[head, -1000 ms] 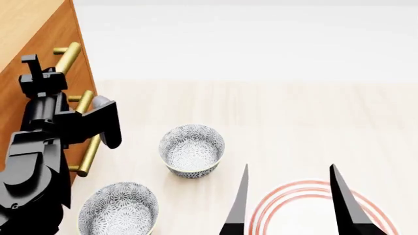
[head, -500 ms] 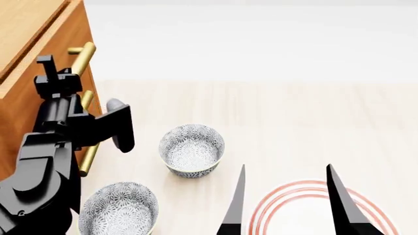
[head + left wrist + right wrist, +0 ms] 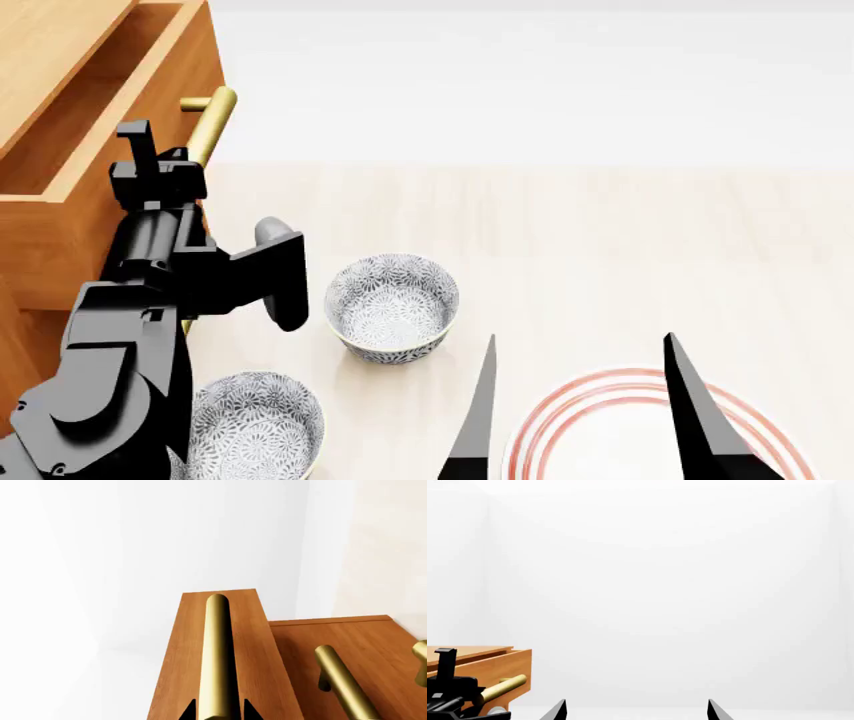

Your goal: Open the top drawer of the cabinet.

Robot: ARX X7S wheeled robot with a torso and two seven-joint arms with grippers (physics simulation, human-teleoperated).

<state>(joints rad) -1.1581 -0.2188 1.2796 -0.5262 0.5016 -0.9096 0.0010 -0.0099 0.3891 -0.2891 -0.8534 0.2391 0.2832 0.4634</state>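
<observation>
We hold brass handle (image 3: 218, 655) of top drawer (image 3: 127, 215) with left gripper (image 3: 218, 711), jaws pinching bar. Drawer at desk left, partly out of cabinet (image 3: 34, 330), box visible. Left: pull further. Right gripper (image 3: 581, 410) idle, jaws spread.

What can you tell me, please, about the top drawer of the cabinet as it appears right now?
The top drawer is orange-brown wood with a lighter box inside, and it stands partly pulled out of the cabinet, its open cavity visible from above. One brass cylindrical bar handle runs along its front on short posts. The left gripper has a dark finger on each side of that bar. In the left wrist view its front stands proud of the lower drawer fronts.
</observation>
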